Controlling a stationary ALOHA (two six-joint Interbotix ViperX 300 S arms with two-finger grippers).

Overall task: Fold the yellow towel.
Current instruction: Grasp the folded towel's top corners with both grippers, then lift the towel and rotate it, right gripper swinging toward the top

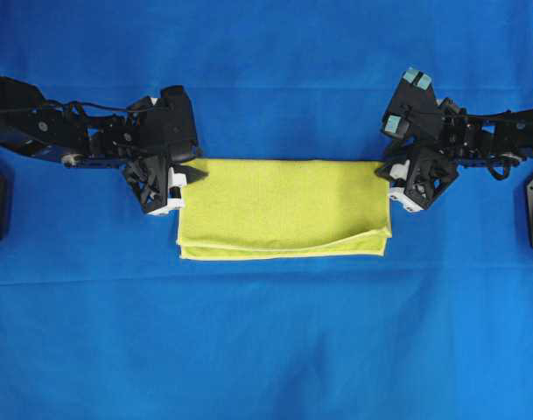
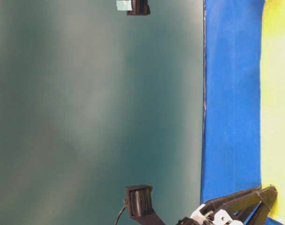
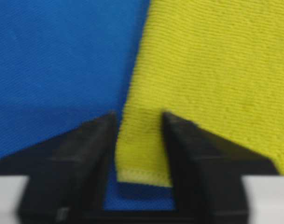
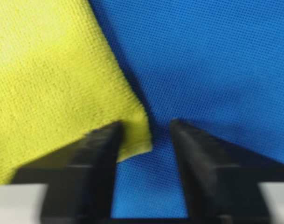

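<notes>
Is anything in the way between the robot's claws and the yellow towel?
Nothing visible. The left gripper has a towel corner between its fingers, and the right gripper sits right at the opposite corner. Only blue cloth lies around them.

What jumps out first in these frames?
The yellow towel, already folded into a wide strip, lies mid-frame on the blue cloth in the overhead view. A black gripper sits at each short end: the left gripper straddles a towel corner between its fingers, while the right gripper has a corner only partly in its gap, jaws apart.
</notes>
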